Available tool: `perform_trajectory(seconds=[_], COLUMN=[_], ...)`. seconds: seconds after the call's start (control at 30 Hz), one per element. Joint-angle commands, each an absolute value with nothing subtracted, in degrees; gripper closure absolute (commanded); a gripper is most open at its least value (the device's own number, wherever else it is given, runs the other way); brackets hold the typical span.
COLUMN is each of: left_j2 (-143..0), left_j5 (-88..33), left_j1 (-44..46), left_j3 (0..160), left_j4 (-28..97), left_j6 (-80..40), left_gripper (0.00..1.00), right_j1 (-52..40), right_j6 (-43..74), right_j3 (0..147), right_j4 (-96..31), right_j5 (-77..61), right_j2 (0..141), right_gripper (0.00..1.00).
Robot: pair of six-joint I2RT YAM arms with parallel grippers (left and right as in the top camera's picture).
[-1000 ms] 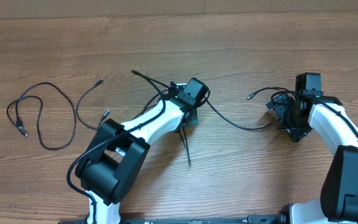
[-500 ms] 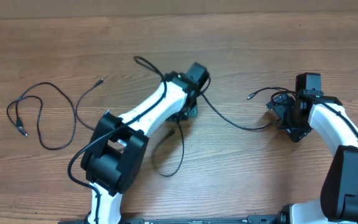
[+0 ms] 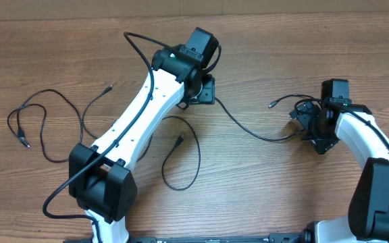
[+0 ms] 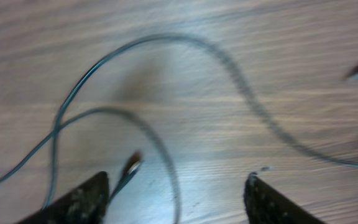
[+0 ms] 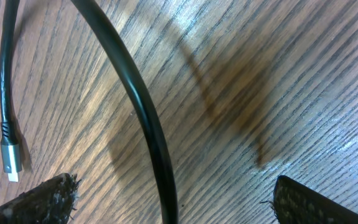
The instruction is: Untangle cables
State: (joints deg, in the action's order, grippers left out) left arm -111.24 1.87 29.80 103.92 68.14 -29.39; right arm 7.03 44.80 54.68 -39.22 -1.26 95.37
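Note:
One black cable runs across the table from under my left gripper to my right gripper. Its left part lies in a loose loop ending in a plug. In the left wrist view my left gripper stands open above the wood; the blurred cable and the plug lie between its fingers, not held. My right gripper is open, with a cable passing between the fingers and a silver plug to the left. A second cable lies spread at the far left.
The table is bare brown wood. The left arm stretches diagonally over the middle. The right arm occupies the right edge. A plug end sticks out left of the right gripper.
My left gripper has opened and let go of the cable, and the left arm has swung up and away from me. The freed cable has dropped into a loop. The right arm is unchanged.

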Motion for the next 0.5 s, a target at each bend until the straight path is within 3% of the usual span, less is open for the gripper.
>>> perform_trajectory(seconds=[0.0,0.17,0.33,0.47], left_j2=[-114.19,-119.48,-125.47,-129.67], left_j5=[7.18,14.87,18.83,18.39], left_j1=[29.28,29.19,27.7,25.32], left_j3=[103.88,103.88,103.88,103.88], left_j4=[70.94,76.25,79.0,78.61], left_j6=[-29.8,-29.15,-28.64,-28.12], left_gripper=[0.32,0.31,0.47,0.51], right_j1=[6.72,6.7,6.72,6.7], right_j6=[44.93,44.93,44.93,44.93], right_j3=[54.26,54.26,54.26,54.26], right_j4=[-39.07,-39.07,-39.07,-39.07], right_j5=[-1.19,-1.19,-1.19,-1.19], right_j2=[94.3,94.3,94.3,94.3], right_gripper=[0.0,0.0,0.0,0.0])
